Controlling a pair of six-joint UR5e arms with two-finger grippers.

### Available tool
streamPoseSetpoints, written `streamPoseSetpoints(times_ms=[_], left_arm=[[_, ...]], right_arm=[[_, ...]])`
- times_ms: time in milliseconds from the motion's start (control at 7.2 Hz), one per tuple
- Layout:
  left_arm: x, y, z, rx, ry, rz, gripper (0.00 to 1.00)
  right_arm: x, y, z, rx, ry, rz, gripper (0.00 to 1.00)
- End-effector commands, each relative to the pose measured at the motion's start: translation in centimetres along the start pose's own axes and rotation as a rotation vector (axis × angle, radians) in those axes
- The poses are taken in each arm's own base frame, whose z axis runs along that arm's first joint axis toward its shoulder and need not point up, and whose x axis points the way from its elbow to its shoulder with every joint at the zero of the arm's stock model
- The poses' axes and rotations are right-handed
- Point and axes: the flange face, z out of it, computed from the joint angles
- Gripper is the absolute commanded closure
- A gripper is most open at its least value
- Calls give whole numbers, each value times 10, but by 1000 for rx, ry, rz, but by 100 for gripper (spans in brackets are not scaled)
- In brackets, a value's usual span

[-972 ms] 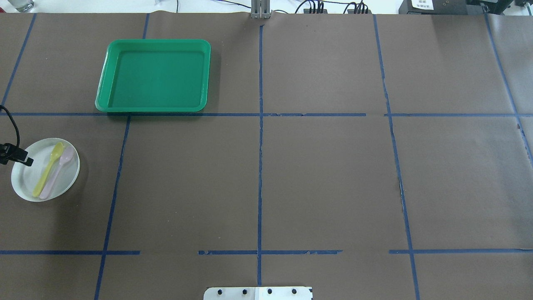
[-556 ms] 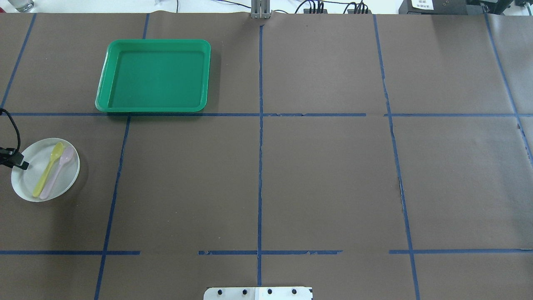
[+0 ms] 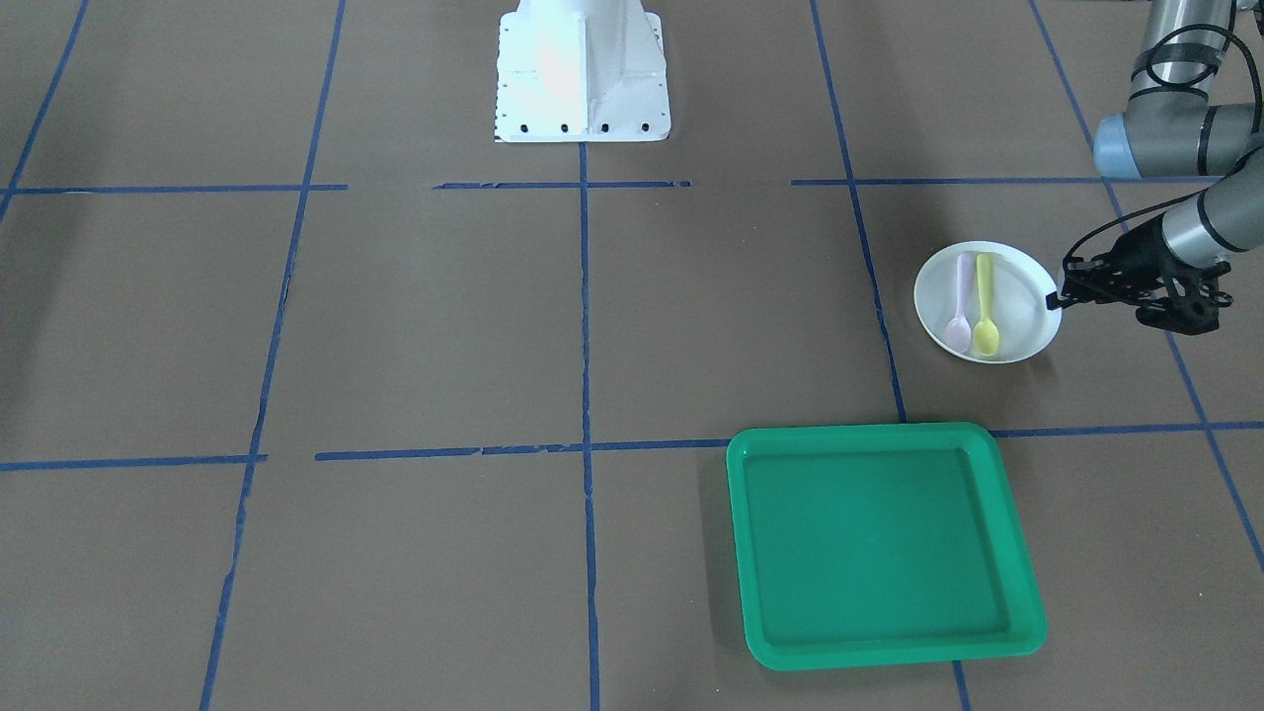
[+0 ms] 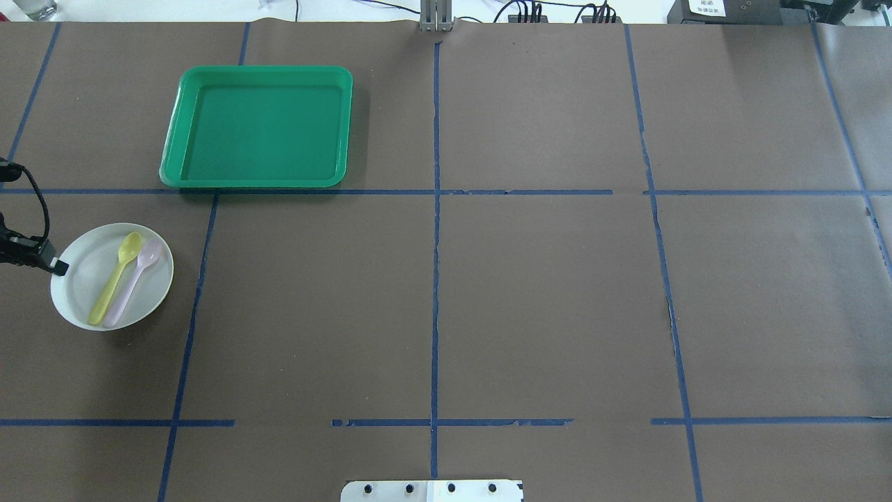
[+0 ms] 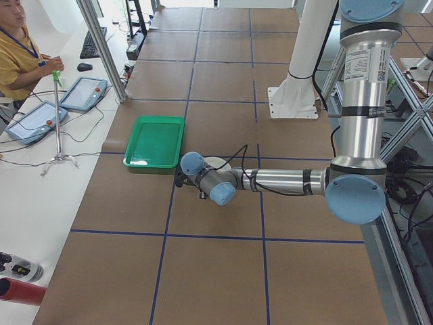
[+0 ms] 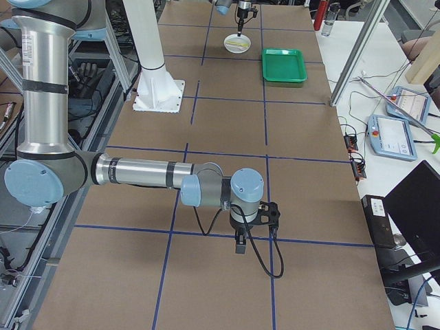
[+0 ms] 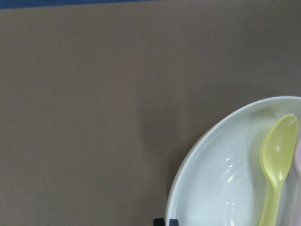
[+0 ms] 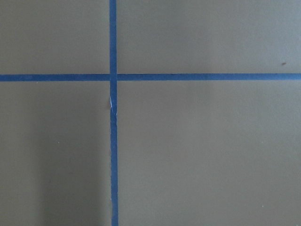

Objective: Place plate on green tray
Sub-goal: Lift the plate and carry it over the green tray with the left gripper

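Observation:
The small white plate (image 4: 75,287) lies at the table's left side, with a yellow spoon (image 4: 115,277) and a pink spoon (image 4: 134,280) on it. My left gripper (image 4: 59,266) is shut on the plate's left rim; its fingertips (image 7: 164,221) show pinched together at the rim in the left wrist view. The plate (image 3: 1022,296) is near and left of the green tray (image 4: 258,125), which is empty. My right gripper (image 6: 239,249) shows only in the exterior right view, low over the bare table far from the plate, and I cannot tell whether it is open or shut.
Brown paper with blue tape lines covers the table (image 4: 543,293). The robot's white base (image 3: 581,69) stands at the near middle edge. An operator (image 5: 20,54) sits past the table's far side with tablets.
My left gripper has moved right and slightly toward the tray, and the plate with both spoons has moved along with it.

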Motion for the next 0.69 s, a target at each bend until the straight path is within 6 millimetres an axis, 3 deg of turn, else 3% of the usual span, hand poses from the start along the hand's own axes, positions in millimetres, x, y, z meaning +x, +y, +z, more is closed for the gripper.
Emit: streamPoseSetpoints(times_ms=[0,139,417,556], left_arm=[[80,-50,-20,28,91,-60,100],[107,-70,-26,44,109,-95,100],[148,-147,-15,49,111,-172,100],[142,-158,-8,42,99,-198,100]], right_arm=[[0,0,0,0,0,0,0],[0,0,0,0,0,0,0],[0,0,0,0,0,0,0],[0,0,0,0,0,0,0]])
